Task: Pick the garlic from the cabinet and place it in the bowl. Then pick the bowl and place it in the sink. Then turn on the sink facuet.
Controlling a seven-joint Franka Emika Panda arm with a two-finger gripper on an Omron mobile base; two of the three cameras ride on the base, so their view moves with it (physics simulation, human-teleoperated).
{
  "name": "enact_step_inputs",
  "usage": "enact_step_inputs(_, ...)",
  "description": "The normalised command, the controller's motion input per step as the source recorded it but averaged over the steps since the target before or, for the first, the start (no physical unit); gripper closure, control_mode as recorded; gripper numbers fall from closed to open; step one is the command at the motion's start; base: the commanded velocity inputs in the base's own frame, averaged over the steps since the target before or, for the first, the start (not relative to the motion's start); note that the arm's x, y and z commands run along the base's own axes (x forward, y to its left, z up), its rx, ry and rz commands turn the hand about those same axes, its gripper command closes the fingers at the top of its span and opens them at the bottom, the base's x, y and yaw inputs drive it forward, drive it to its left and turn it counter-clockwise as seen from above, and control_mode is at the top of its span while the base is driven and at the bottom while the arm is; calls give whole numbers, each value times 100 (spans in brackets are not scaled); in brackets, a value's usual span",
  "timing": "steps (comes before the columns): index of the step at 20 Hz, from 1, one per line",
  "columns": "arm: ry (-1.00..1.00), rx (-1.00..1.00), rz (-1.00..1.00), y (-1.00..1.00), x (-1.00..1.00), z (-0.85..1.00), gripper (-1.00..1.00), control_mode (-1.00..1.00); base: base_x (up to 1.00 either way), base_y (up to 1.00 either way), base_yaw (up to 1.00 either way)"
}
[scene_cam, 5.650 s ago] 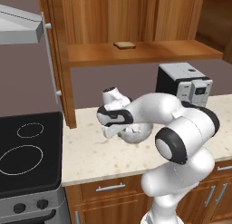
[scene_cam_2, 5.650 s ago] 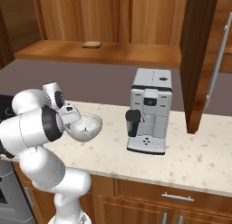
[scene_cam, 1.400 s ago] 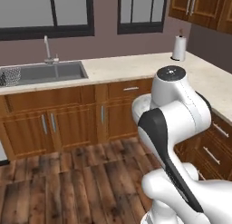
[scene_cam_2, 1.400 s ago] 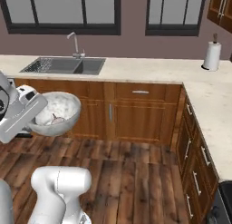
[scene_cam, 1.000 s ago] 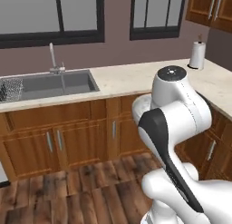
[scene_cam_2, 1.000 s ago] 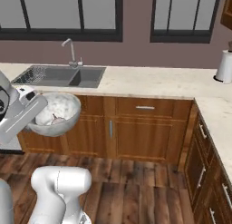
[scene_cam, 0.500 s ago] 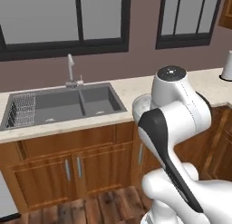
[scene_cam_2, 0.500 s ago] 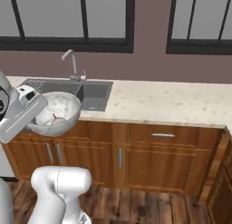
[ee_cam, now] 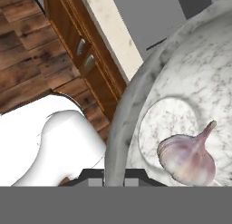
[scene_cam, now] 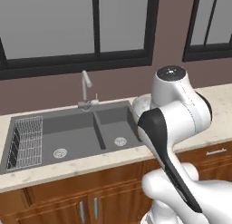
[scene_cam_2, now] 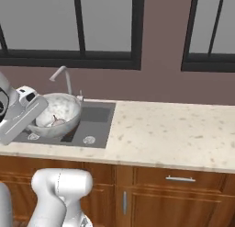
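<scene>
Gripper [scene_cam_2: 33, 112] clamped tight on the bowl [scene_cam_2: 58, 112] rim, fingertips showing on either side of it. Garlic [ee_cam: 189, 155] lies inside, just beyond the hand. Sink [scene_cam: 68, 137] below, partly blocked by the arm.

A pale speckled stone countertop [scene_cam_2: 183, 134] runs well off to the hand's right side. Reddish-brown wooden base cabinets [scene_cam_2: 174, 194] with short silver handles [scene_cam_2: 180, 178] stand below hand level. Dark-framed windows [scene_cam: 95, 32] in a brown wall [scene_cam_2: 156, 86] lie beyond the hand.

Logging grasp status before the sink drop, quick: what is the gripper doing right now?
Gripper: shut on the bowl's rim, with the garlic inside.
</scene>
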Motion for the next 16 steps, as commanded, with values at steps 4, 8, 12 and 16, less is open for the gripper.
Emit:
enact_step_inputs(4, 0, 0, 0, 0, 0, 0, 100, 100, 69, 56, 2)
enact_step_inputs(8, 0, 0, 0, 0, 0, 0, 100, 100, 62, 35, 3)
enact_step_inputs(12, 0, 0, 0, 0, 0, 0, 100, 100, 23, 2, 7)
enact_step_inputs(16, 0, 0, 0, 0, 0, 0, 100, 100, 51, 0, 8)
